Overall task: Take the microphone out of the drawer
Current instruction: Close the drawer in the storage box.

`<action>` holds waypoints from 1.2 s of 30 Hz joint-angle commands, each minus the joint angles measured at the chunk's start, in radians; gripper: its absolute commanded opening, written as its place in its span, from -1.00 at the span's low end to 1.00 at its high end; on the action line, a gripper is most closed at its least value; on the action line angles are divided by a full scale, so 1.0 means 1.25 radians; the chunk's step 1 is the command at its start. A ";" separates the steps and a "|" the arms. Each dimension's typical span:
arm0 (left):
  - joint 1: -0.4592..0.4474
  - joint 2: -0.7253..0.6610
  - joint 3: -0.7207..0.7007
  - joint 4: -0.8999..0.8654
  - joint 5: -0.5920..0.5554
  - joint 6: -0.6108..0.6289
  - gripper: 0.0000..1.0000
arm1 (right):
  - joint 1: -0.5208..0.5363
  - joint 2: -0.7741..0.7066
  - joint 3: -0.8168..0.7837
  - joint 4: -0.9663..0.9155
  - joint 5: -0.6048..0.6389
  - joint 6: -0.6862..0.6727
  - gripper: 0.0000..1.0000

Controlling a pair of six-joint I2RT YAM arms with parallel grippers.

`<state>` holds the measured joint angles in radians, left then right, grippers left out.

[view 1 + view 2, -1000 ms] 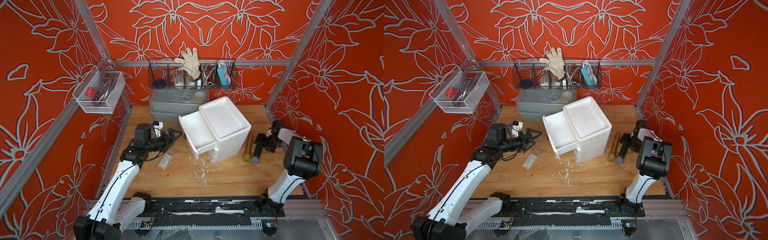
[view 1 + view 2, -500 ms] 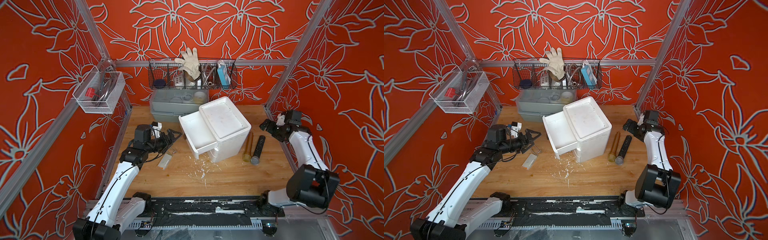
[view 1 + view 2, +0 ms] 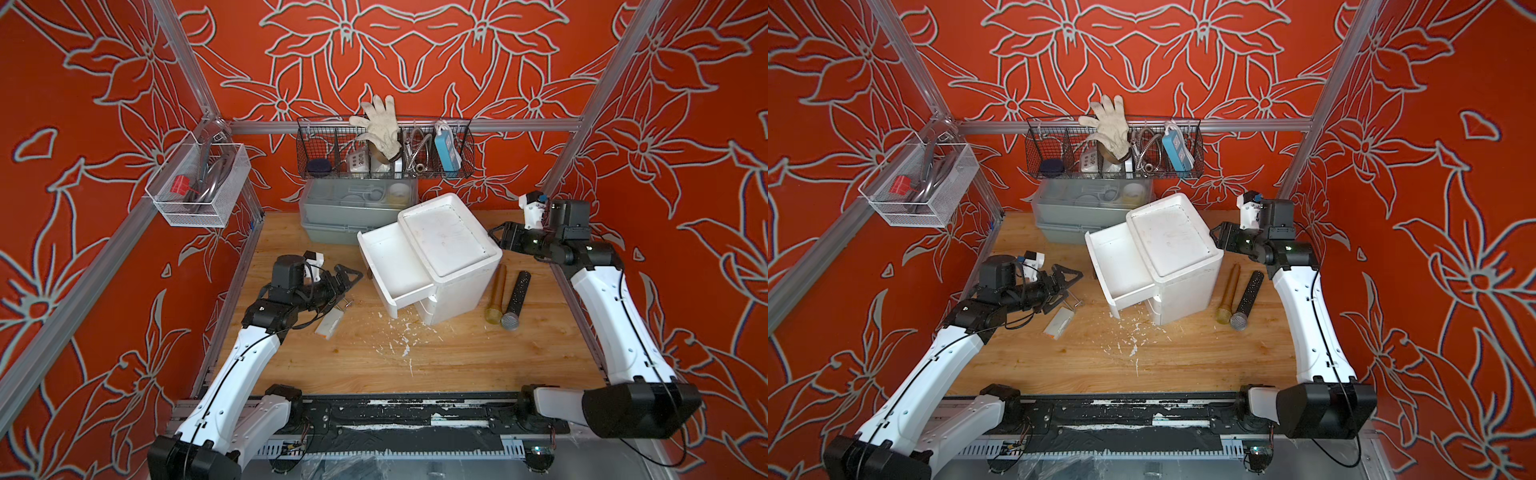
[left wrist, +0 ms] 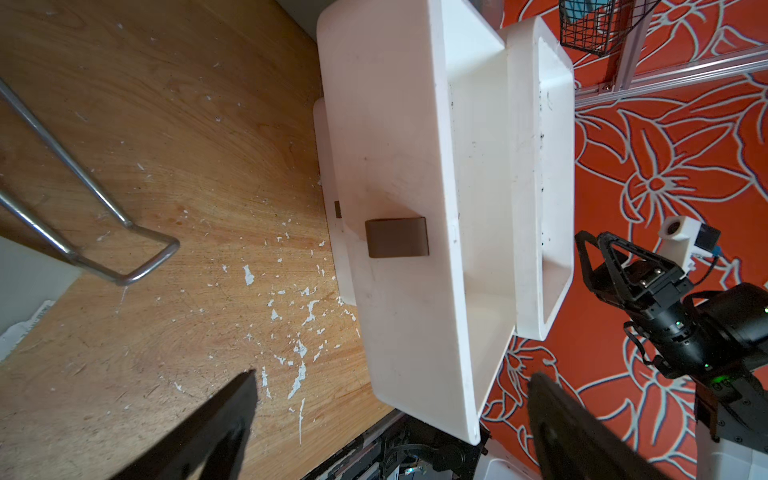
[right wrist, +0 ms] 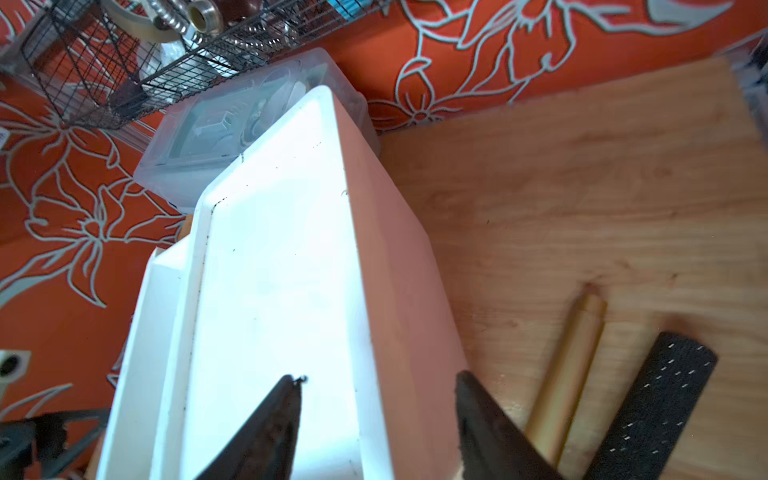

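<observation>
The removal looks finished. The white plastic drawer unit [image 3: 451,266] stands on the wooden tabletop [image 3: 457,365] with its upper white drawer [image 3: 388,266] pulled out, and what shows of its inside is bare in both top views. Just beside the unit, on the right arm's side, two microphones lie on the tabletop, side by side and nearly parallel.

The black microphone [image 3: 516,296] has a dark barrel speckled with pale flecks and a silver mesh head pointing toward the robot's base. The gold microphone [image 3: 497,293], between it and the unit, has a gold barrel and gold mesh head. Their heads look close enough to touch, though I cannot tell.

The right claw [image 5: 376,376] hovers over the unit's top at its far right corner, jaws partly apart and holding nothing. The left claw [image 4: 392,374] faces the drawer front, spread wide and empty. At most, closing the drawer or pulling the arms back seems left.
</observation>
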<state>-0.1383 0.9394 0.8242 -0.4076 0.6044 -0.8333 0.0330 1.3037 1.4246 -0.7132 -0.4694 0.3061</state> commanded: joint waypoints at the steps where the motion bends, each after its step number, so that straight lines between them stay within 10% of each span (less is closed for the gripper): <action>1: 0.001 -0.012 -0.011 -0.016 0.010 0.022 1.00 | 0.024 0.023 0.043 -0.092 0.041 -0.064 0.21; 7: 0.001 0.000 -0.025 0.008 0.018 0.009 1.00 | 0.049 0.044 0.056 -0.127 0.072 -0.096 0.20; 23: 0.001 0.013 -0.061 0.085 0.006 -0.032 0.88 | 0.097 0.098 0.090 -0.160 0.162 -0.155 -0.61; 28: -0.001 0.018 -0.105 0.186 -0.009 -0.086 0.40 | 0.098 0.109 0.105 -0.172 0.167 -0.174 -0.92; 34: -0.005 0.034 -0.125 0.291 -0.041 -0.130 -1.00 | 0.100 0.111 0.107 -0.173 0.163 -0.179 -1.00; 36: -0.007 0.054 -0.124 0.325 -0.037 -0.145 -1.00 | 0.102 0.112 0.107 -0.172 0.162 -0.180 -1.00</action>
<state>-0.1398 0.9791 0.6689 -0.1204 0.5682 -0.9787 0.1513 1.4277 1.5402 -0.9161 -0.2867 0.0734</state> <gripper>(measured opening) 0.053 0.227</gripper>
